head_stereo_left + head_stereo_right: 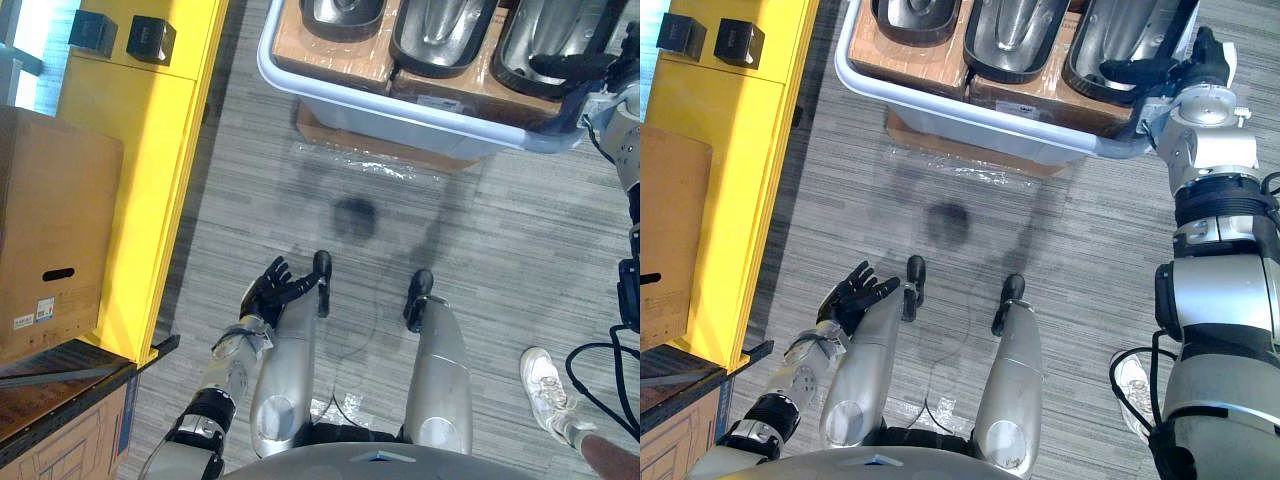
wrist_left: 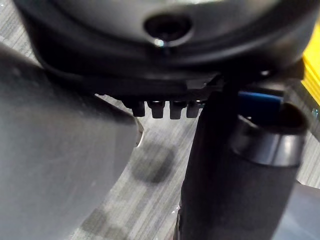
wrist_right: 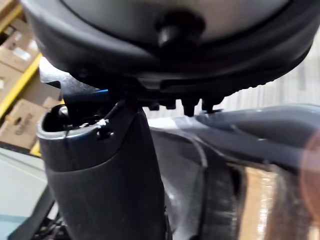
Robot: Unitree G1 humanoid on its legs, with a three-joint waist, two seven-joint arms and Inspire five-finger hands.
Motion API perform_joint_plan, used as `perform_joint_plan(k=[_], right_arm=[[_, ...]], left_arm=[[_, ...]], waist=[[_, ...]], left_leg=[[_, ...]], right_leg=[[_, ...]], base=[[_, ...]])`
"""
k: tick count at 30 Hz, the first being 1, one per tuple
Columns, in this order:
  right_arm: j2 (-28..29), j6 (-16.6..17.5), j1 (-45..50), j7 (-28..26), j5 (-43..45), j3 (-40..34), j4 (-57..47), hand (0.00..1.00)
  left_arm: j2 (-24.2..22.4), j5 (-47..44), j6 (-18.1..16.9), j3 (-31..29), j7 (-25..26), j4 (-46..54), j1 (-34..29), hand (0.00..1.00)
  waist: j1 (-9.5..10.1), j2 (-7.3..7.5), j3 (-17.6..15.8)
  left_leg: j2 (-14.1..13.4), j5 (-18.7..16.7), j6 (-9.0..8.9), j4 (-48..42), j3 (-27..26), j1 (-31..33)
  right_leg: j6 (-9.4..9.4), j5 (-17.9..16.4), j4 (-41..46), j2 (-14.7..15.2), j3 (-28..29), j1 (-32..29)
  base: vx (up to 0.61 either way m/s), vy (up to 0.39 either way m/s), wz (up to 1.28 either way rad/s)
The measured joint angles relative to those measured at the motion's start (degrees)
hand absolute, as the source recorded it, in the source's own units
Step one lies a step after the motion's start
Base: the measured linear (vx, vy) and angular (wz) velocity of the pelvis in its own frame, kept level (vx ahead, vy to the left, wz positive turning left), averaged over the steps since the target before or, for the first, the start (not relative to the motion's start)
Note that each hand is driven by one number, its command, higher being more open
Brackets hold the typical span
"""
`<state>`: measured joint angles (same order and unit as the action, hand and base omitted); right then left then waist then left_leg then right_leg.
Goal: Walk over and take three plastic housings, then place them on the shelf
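Left eye view: your left hand (image 1: pixel 272 290) hung low, fingers loosely spread, holding nothing.
Right eye view: your right hand (image 1: pixel 1175 68) held its thumb over the rightmost plastic housing (image 1: pixel 1095 35) in the pale bin (image 1: pixel 940 105). The housings were cut off at the top edge.
Left wrist view: the fingers appeared end-on.
Right wrist view: the thumb (image 3: pixel 105 165) hid where the hand met the housing.

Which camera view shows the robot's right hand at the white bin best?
The right eye view: the right hand shows whole with its wrist, at the rightmost housing in the white bin. The left eye view crops its wrist; the right wrist view shows its dark bulk very close.
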<state>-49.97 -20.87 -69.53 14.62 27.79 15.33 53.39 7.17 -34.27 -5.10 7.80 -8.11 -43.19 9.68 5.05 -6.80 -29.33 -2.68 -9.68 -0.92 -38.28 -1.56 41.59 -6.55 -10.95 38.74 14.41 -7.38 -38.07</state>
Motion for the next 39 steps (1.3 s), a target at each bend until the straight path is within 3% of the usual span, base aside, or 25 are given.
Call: perform_joint_plan(k=[2,3,18,25,30,34,37,39], right_arm=[[0.01,-1.23,-0.55,0.32,-0.43,0.14,1.21,1.00],[0.01,-1.75,-0.90,0.69,-0.45,0.36,1.70,0.00],[-1.53,-3.82,-1.00,5.13,-2.66,0.19,4.18,0.00],[-0.26,-0.88,2.62,10.86,-2.57,-2.76,4.42,0.00],[0.45,5.23,7.12,14.84,-2.87,-10.18,1.57,0.00],[0.52,12.32,13.60,17.69,-7.48,-18.32,-6.96,0.00],[1.51,19.43,20.03,17.98,-9.73,-24.36,-14.57,0.00],[4.88,22.36,25.57,17.98,-11.64,-29.12,-19.50,0.00]], left_arm=[[0.04,-0.16,-0.02,0.09,-0.02,0.02,-0.48,1.00],[0.12,-0.45,-0.02,0.19,-0.03,0.01,-0.80,1.00],[0.75,-1.33,0.29,1.39,-0.03,-2.54,-3.59,1.00],[0.63,-1.27,-0.17,1.90,0.79,-3.04,-3.61,1.00],[0.55,-1.01,-1.47,2.13,1.86,-1.74,-5.48,1.00],[0.61,-0.98,-2.30,2.14,4.74,0.23,-7.75,1.00],[0.69,-0.78,-2.34,2.18,8.06,7.11,-11.06,1.00],[0.72,-0.55,-2.46,1.46,10.30,14.13,-14.13,1.00]], waist=[[0.10,0.00,0.00],[0.09,0.00,0.00],[-0.38,-0.02,0.06],[-0.35,-0.02,0.14],[-0.88,0.05,0.18],[-2.35,0.16,0.16],[-3.71,0.79,0.22],[-4.58,2.34,1.57]], left_leg=[[0.06,0.00,0.00,-0.11,-0.07,-0.01],[0.06,0.00,0.00,-0.05,-0.07,-0.01],[0.14,0.92,-0.22,2.64,-0.95,-2.58],[0.15,1.46,-0.41,3.94,-0.23,-4.88],[0.22,1.81,-0.46,6.10,-0.63,-8.33],[0.31,2.73,-1.01,10.35,-0.43,-14.42],[0.29,5.23,-1.74,17.30,0.58,-21.25],[-0.13,7.15,-2.35,22.24,1.42,-25.08]], right_leg=[[0.08,-0.05,0.24,0.23,-0.33,-0.07],[0.10,-0.06,0.26,0.25,-0.34,-0.06],[0.34,-0.18,-0.10,0.94,-0.73,1.29],[0.46,-0.23,-1.29,0.99,-1.98,4.27],[0.44,-0.19,-2.95,1.02,-2.34,7.37],[0.11,0.12,-6.36,0.80,-3.51,13.45],[0.19,2.07,-12.96,-0.30,-5.21,20.53],[0.38,3.75,-18.03,-1.58,-6.56,24.75]], base=[[0.00,0.000,0.00],[-0.01,-0.031,0.00],[0.01,-0.024,-0.01],[0.01,-0.036,0.06],[0.01,-0.021,-0.01],[0.06,-0.047,0.04],[0.10,-0.048,0.10],[0.12,-0.041,0.18]])
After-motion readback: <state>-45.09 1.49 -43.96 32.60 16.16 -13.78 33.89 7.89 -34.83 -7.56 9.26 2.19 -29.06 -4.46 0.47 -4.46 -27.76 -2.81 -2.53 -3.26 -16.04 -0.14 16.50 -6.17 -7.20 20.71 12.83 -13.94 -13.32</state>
